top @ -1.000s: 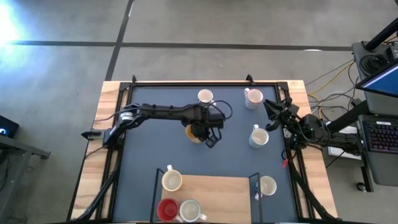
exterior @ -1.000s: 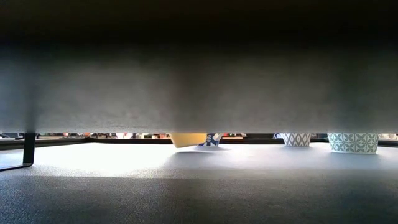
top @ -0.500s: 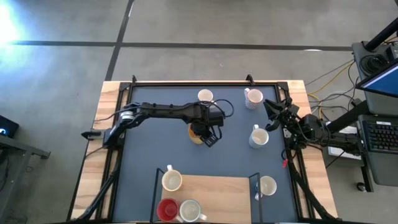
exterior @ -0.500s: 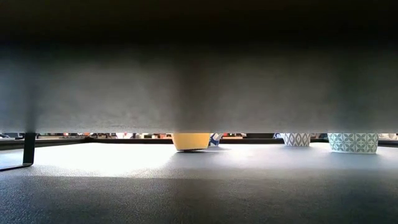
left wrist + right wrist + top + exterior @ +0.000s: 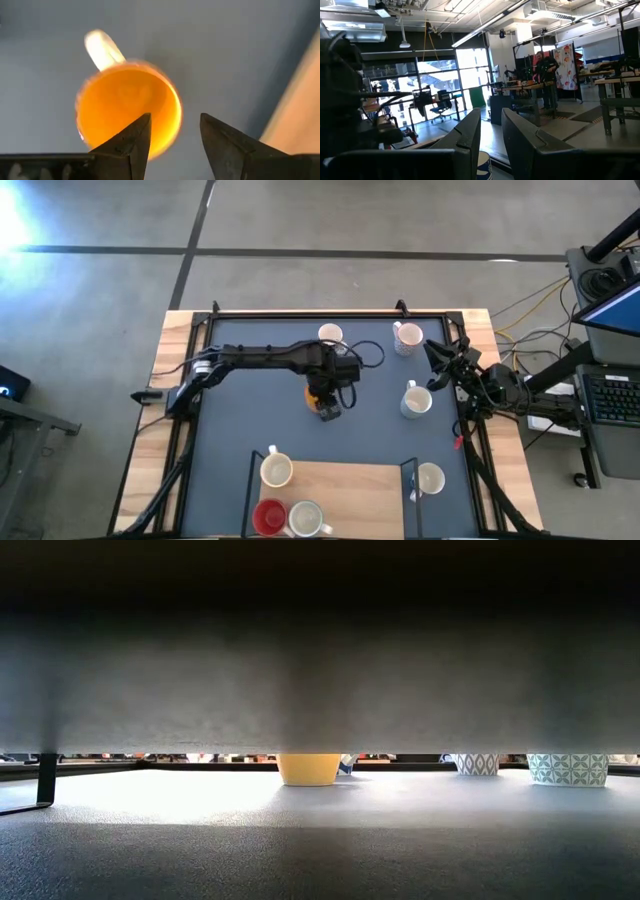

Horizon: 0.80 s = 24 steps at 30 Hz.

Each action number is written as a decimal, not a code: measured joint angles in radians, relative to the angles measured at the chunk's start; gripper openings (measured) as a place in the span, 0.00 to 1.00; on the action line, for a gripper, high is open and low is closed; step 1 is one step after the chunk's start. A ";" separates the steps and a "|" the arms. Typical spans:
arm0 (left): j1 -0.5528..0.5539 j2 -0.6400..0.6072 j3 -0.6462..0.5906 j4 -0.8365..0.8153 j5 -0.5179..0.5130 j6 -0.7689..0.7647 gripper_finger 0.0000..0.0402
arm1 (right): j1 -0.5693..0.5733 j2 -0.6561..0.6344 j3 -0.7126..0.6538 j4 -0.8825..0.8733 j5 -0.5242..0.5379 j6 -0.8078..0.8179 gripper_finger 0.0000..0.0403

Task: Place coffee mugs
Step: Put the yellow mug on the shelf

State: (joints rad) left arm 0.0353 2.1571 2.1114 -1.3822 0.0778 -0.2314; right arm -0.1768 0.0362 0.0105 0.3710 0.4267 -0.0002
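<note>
The left gripper (image 5: 172, 137) hangs over the orange mug (image 5: 318, 397) with its fingers (image 5: 131, 142) apart, one on each side of the rim, and it does not clamp the mug. The mug stands upright on the dark mat (image 5: 230, 430), near the middle. The right gripper (image 5: 490, 132) rests at the mat's right edge, fingers slightly apart, holding nothing. White mugs (image 5: 415, 400) stand around the orange mug (one red mug (image 5: 268, 517) sits near the wooden board (image 5: 345, 495)). A person (image 5: 542, 75) stands far in the room.
</note>
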 joint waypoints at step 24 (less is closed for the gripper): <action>-0.021 0.001 -0.196 0.138 -0.042 -0.024 0.27 | 0.000 0.000 0.000 0.000 0.000 0.000 0.17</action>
State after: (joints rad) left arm 0.0139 2.1582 1.9158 -1.2444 0.0357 -0.2558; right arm -0.1771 0.0363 0.0101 0.3713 0.4267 -0.0002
